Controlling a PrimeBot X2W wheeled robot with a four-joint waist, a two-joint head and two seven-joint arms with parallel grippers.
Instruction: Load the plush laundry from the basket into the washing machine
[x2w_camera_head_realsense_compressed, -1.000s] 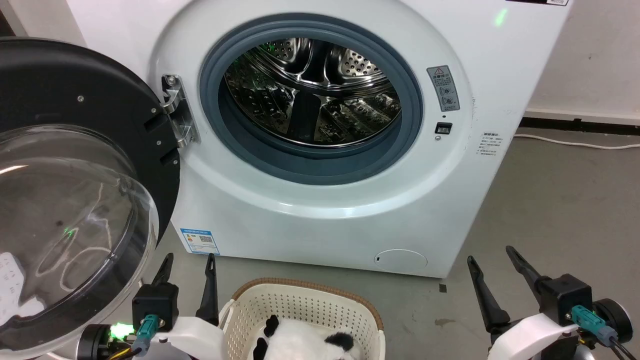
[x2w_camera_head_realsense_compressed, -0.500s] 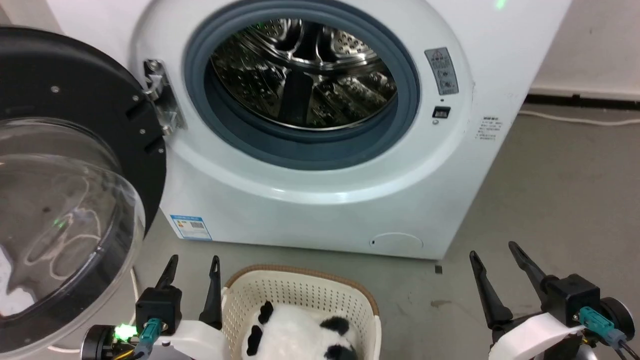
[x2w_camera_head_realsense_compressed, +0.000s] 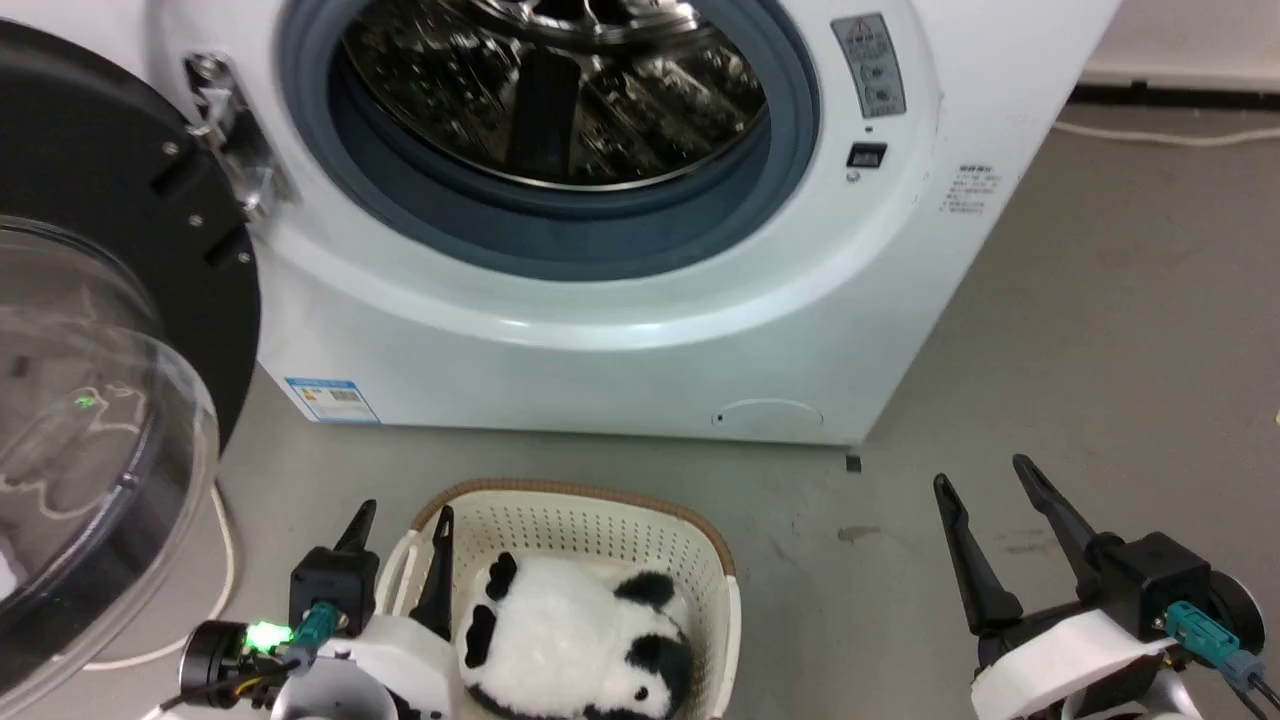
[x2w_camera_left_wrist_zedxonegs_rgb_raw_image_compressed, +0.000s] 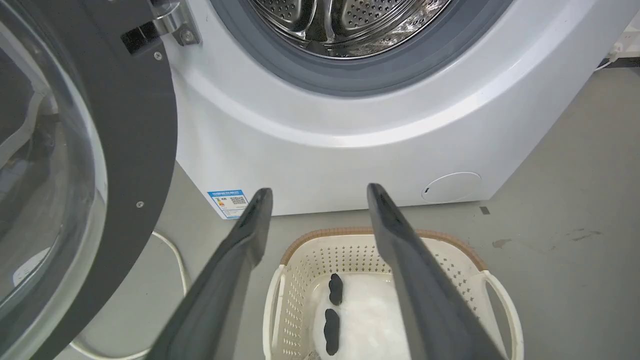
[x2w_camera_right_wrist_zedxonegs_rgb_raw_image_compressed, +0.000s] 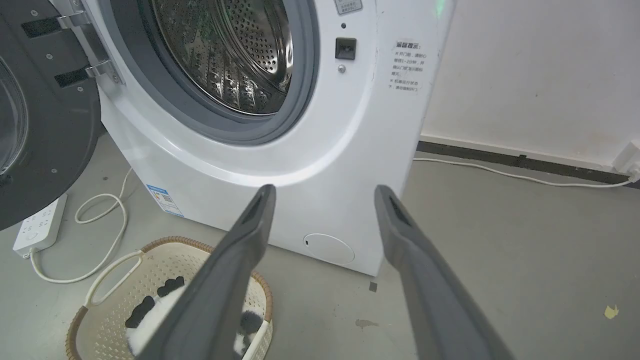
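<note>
Plush laundry (x2w_camera_head_realsense_compressed: 570, 640) is lying in the basket (x2w_camera_head_realsense_compressed: 600, 540) on the floor (x2w_camera_head_realsense_compressed: 1100, 330), long side roughly across it; left claw (x2w_camera_head_realsense_compressed: 405, 512) hangs right at the basket's left rim, spread wide and empty, so it's the nearer one; right claw (x2w_camera_head_realsense_compressed: 980, 475) sits well off to the right, also spread, holding nothing.

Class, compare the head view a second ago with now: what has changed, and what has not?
The head camera tipped downward: the washing machine rides higher in the picture and more of the basket and plush laundry shows; the things themselves did not move. Nothing was grasped or released. Left gripper and right gripper stay open and empty; the door stays open.
</note>
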